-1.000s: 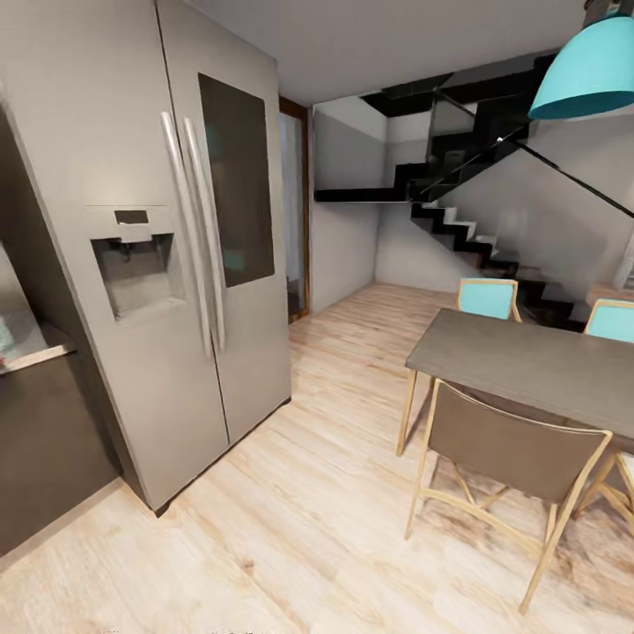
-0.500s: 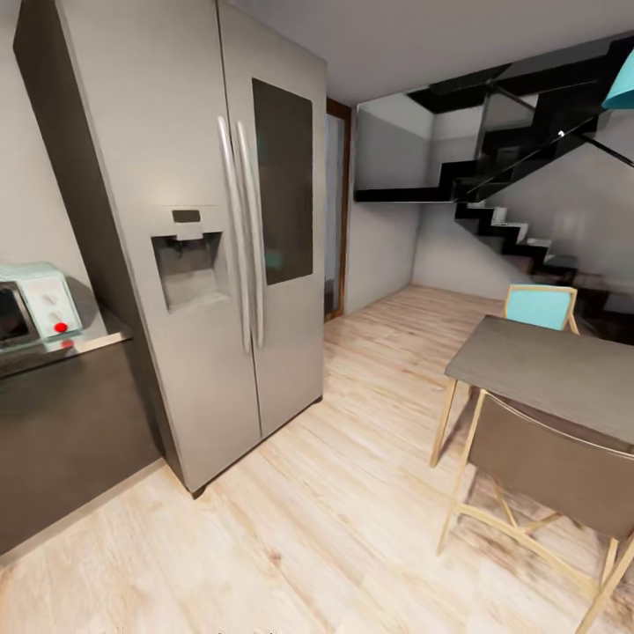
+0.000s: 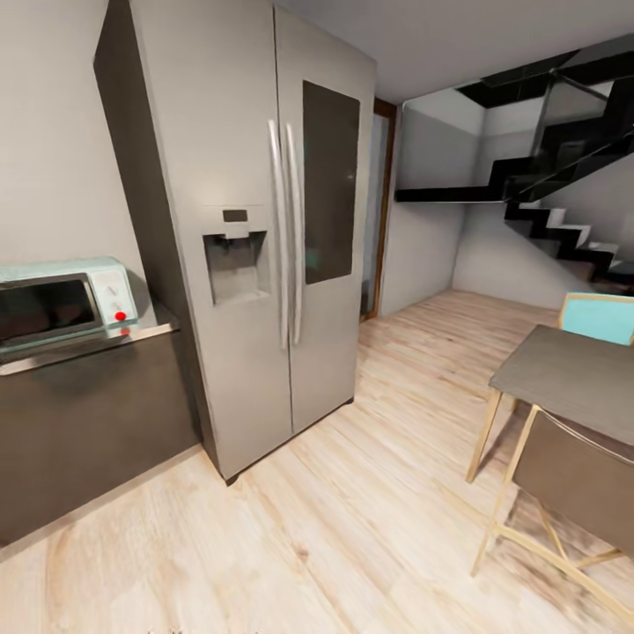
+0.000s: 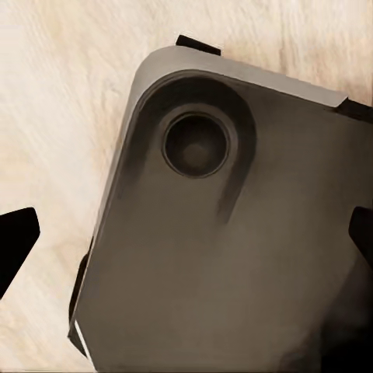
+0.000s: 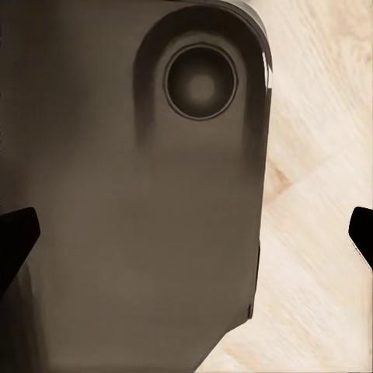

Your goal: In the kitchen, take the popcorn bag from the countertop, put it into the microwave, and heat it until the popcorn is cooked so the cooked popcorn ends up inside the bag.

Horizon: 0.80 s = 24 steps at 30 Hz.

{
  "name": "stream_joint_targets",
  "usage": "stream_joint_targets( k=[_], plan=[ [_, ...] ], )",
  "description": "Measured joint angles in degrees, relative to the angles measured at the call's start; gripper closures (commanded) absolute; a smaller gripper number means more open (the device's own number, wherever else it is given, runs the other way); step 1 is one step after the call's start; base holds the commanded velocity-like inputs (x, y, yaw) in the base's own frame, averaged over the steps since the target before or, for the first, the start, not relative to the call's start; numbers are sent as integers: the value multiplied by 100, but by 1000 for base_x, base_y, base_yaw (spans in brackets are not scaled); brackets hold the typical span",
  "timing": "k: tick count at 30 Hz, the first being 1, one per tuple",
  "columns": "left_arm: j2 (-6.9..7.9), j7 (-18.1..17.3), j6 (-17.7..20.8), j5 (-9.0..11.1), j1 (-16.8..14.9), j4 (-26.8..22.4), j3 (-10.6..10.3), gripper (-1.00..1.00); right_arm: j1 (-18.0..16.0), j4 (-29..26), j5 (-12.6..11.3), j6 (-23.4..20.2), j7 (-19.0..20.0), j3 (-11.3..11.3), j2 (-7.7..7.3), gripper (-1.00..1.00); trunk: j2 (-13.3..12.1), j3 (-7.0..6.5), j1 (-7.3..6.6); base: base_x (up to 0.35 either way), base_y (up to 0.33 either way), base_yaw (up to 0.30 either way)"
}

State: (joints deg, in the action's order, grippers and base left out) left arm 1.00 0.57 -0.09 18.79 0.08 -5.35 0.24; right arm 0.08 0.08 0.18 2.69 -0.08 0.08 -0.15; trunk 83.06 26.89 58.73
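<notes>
The pale mint-blue microwave point(image 3: 62, 304) stands at the far left of the head view with its dark glass door closed and a red light on its white panel. It rests on the grey countertop point(image 3: 145, 335) above dark cabinets. The popcorn bag is out of view. In the left wrist view my left gripper point(image 4: 186, 237) is open, its dark fingertips point(image 4: 15, 241) far apart over my own grey base and the wood floor. In the right wrist view my right gripper point(image 5: 186, 233) is open in the same way, with nothing held.
A tall steel two-door fridge point(image 3: 264, 246) stands right of the counter. A grey dining table point(image 3: 572, 379) with a brown chair point(image 3: 572, 493) and a teal chair point(image 3: 599, 317) sits at the right. Black stairs point(image 3: 563, 229) and a doorway point(image 3: 377, 211) lie beyond the light wood floor point(image 3: 352, 528).
The head camera has swung left, so the whole picture has shifted right. The microwave and counter have come into view at the left, and the teal lamp has left the frame.
</notes>
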Motion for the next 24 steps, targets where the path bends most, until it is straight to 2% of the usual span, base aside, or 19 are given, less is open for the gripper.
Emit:
stream_joint_targets(
  k=[3,4,5,24],
  plan=[
    [124,-12,-7,747,0,36,-21,-100,0,0,-7,0,0,0,-1,-100,0,0,0,0,0,277],
    [133,-14,-11,950,0,43,-33,-100,0,0,-5,0,0,3,-2,-100,0,0,0,0,0,277],
    [136,-16,-14,1052,0,46,-44,-100,0,0,-1,0,0,7,-2,-100,0,0,0,0,0,277],
    [120,-17,-15,1146,0,50,-69,-100,0,0,-10,0,0,2,-2,-100,0,0,0,0,0,277]
  ],
)
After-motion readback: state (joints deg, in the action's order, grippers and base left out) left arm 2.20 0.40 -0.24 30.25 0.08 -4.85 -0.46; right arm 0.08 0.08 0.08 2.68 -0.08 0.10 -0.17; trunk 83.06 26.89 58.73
